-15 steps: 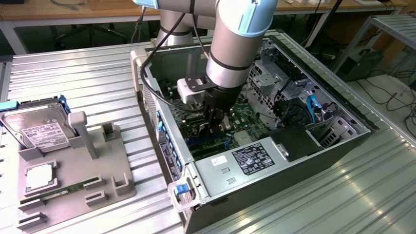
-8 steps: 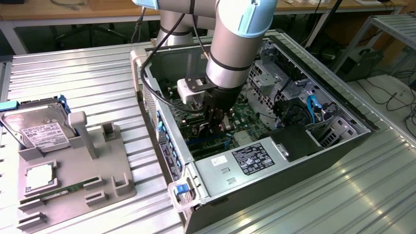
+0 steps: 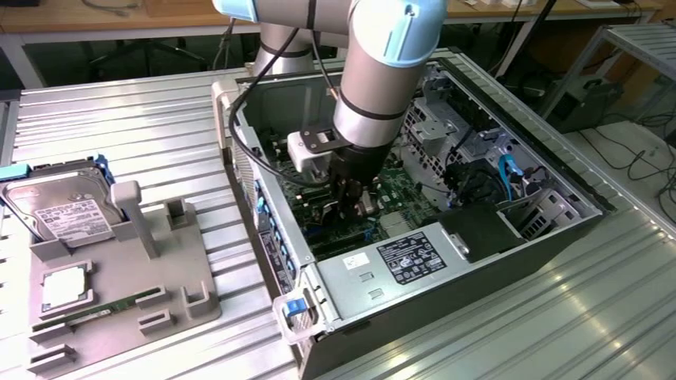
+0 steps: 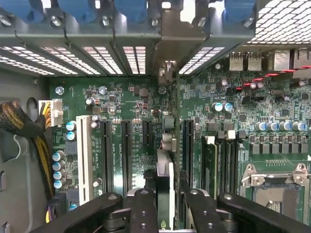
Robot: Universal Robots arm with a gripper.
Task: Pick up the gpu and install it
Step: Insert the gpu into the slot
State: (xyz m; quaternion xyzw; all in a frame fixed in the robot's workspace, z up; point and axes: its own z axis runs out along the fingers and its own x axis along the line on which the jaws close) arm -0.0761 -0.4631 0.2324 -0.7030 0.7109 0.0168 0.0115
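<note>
Gripper: black two-fingered gripper closed on the gpu, a green circuit card with silver metal end bracket, seen edge-on between the fingers.
Card position: upright, low over the green motherboard, edge lined along the long black expansion slots; bracket end points at the rear slot openings. Whether it touches a slot, cannot tell.
Arm: grey arm with pale blue joint caps reaches down into the open black computer case.
Progress: pick-up done; card inside the case; seating looks unfinished.
Outside: grey parts holder on the exterior view's left holds a silver hard drive.
</note>
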